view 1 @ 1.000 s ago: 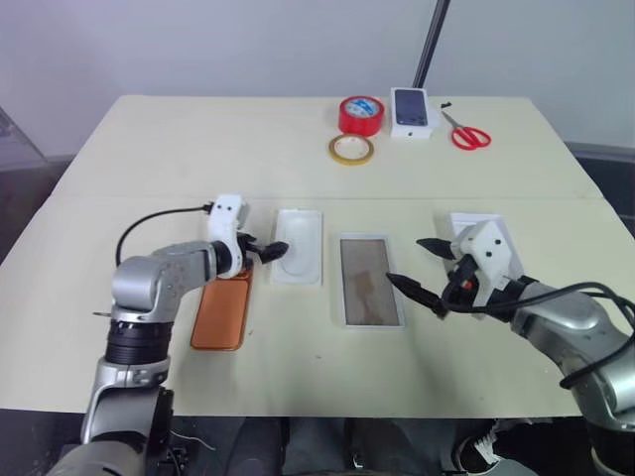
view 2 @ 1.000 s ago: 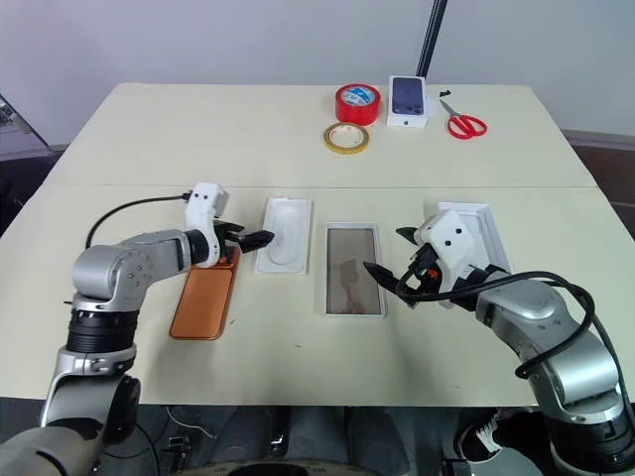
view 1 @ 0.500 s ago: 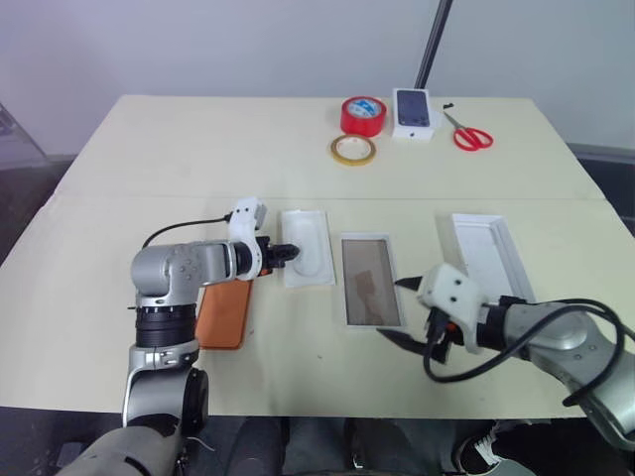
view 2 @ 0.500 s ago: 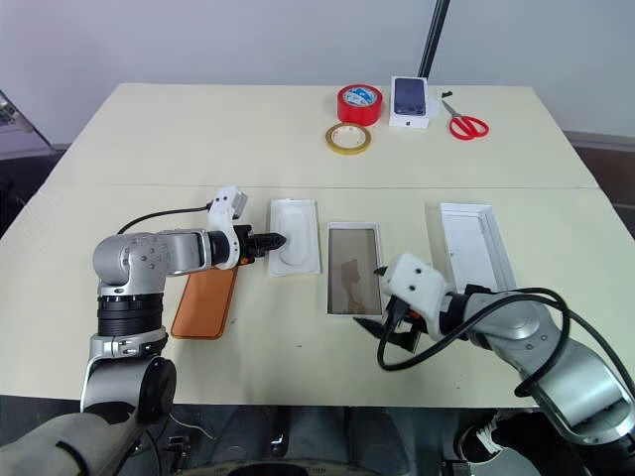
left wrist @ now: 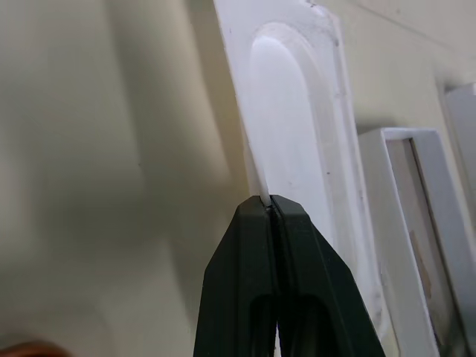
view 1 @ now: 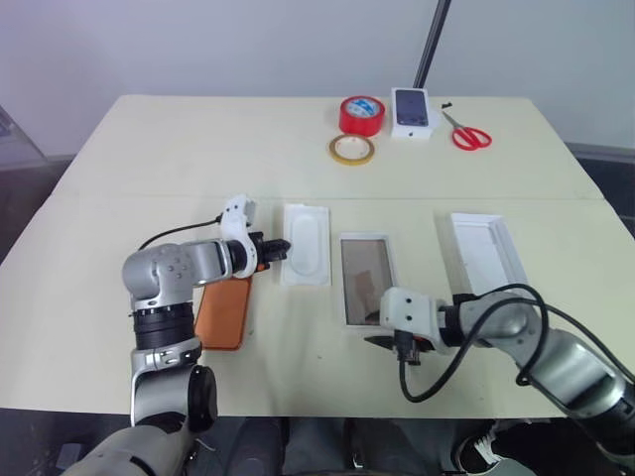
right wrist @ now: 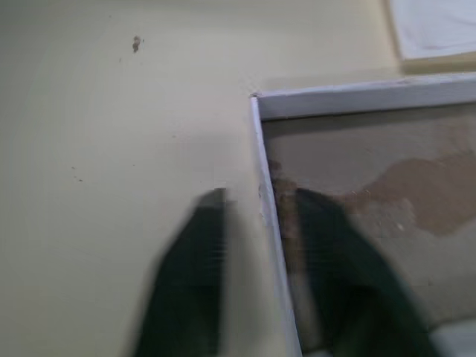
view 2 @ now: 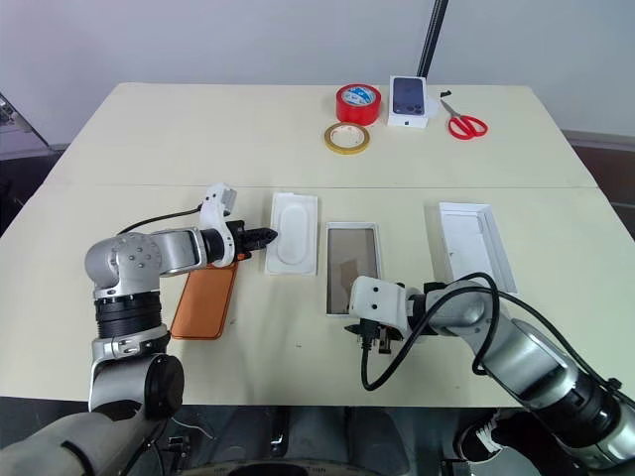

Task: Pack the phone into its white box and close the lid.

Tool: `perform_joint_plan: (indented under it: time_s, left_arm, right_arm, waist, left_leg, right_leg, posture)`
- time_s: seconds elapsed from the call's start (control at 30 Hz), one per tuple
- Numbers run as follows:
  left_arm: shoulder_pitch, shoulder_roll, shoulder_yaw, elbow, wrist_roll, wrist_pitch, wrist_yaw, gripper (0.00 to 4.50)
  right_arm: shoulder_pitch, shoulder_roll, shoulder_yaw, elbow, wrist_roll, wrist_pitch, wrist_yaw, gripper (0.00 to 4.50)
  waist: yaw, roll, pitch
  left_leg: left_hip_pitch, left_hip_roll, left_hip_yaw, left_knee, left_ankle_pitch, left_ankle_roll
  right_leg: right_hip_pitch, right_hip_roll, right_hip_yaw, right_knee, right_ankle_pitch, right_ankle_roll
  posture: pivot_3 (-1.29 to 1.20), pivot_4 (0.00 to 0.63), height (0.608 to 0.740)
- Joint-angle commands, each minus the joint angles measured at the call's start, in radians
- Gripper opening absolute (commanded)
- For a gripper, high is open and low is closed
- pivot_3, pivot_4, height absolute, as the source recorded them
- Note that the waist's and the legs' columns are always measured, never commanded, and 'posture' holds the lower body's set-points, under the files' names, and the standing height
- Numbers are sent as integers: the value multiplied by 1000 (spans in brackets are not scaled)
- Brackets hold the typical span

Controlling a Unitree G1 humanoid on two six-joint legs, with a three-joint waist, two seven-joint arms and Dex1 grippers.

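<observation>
The orange phone [view 1: 223,312] lies flat at the left of the table. My left gripper [view 1: 278,250] reaches over the phone's far end. It is shut on the thin left edge of the white insert [left wrist: 297,149]. The white box [view 1: 369,319], brownish inside, lies open in the middle. At the box's near end, my right gripper [right wrist: 256,197] has one blurred finger on each side of the box's left wall and is closing on it. The lid [view 1: 486,253] lies open side up to the right of the box.
At the table's far side are a red tape roll [view 1: 361,114], a yellow tape ring [view 1: 351,150], a small white box with a phone picture [view 1: 413,111] and red scissors [view 1: 470,136]. A black pole [view 1: 432,45] rises behind them.
My left gripper has shut on the insert's edge. My right arm has swung down and leftward, from beside the lid to the box's near end, and its fingers have drawn in around the wall.
</observation>
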Motion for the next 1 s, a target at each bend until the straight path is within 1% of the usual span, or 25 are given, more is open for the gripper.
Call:
perform_joint_plan:
  time_s: [0.03,0.13,0.23,0.3,0.33,0.4,0.47,0.57,0.6,0.67,0.7,0.87,1.0]
  left_arm:
    - [-40,3,71,-41,-21,17,26,0]
    - [-69,5,136,-42,-29,34,43,0]
    - [-95,29,195,-36,-28,42,55,0]
    - [-113,34,226,-41,-31,59,62,0]
    - [-123,32,242,-48,-34,73,67,0]
    - [-134,22,259,-76,-42,108,72,0]
    - [-128,9,250,-111,-46,140,74,0]
    - [-126,-19,257,-151,-45,171,82,0]
    - [-123,-28,258,-163,-48,175,85,0]
    - [-112,-49,253,-185,-62,177,95,0]
    - [-104,-60,248,-195,-71,177,103,0]
    - [-52,-137,198,-245,-135,177,158,0]
    - [-4,-178,162,-269,-181,177,204,0]
  right_arm:
    - [-45,45,20,3,-34,-33,17,28]
    - [-84,87,56,20,-69,-50,34,28]
    - [-144,147,103,75,-121,-68,36,28]
    - [-181,186,125,122,-151,-87,38,28]
    - [-199,210,133,146,-160,-91,39,28]
    - [-234,265,144,194,-180,-98,27,28]
    - [-255,306,145,224,-192,-92,19,28]
    - [-260,333,103,207,-163,-65,29,925]
    - [-256,335,80,195,-151,-64,26,1385]
    - [-238,326,22,163,-125,-53,17,2485]
    - [-225,311,-12,143,-108,-44,21,2887]
    - [-169,207,-188,73,-27,3,52,2887]
    - [-161,189,-261,64,11,36,32,2887]
  waist:
    - [0,0,0]
    - [0,0,0]
    - [-1,0,0]
    - [-2,0,0]
    - [-2,0,0]
    - [-1,0,0]
    - [0,0,0]
    - [1,0,0]
    - [0,0,0]
    - [0,0,0]
    - [0,0,0]
    - [1,-1,0]
    - [-4,-1,0]
  left_leg:
    - [0,0,0,0,0,0]
    - [0,0,0,0,0,0]
    - [0,0,0,0,0,-1]
    - [0,0,0,0,4,-7]
    - [0,0,0,-1,4,-7]
    - [0,0,0,-1,4,-7]
    - [0,0,0,-1,4,-8]
    - [-1,-1,0,0,4,-8]
    - [-1,-1,0,0,4,-8]
    - [-1,-1,0,0,4,-8]
    - [-1,-1,0,-1,4,-8]
    - [-1,-1,0,-1,3,-7]
    - [0,0,0,-1,2,-4]
  right_leg:
    - [0,0,0,0,0,0]
    - [0,0,0,0,0,0]
    - [0,0,-1,0,0,0]
    - [-1,0,-1,1,0,0]
    - [-1,0,-1,1,0,0]
    - [-1,0,-1,1,0,0]
    - [-1,-1,-1,1,0,0]
    - [-1,-1,-1,1,0,0]
    - [-1,-1,-1,1,0,0]
    - [-2,-1,-1,1,0,0]
    - [-2,-1,-1,1,0,0]
    - [-1,-2,-1,1,0,0]
    - [-2,-1,0,1,0,0]
  posture:
    - [0,150,717]
    - [0,150,717]
    - [0,150,717]
    - [0,150,717]
    - [0,150,717]
    - [0,150,717]
    - [0,150,717]
    - [0,150,717]
    - [0,150,717]
    - [0,150,717]
    - [0,150,717]
    - [0,150,717]
    - [0,150,717]
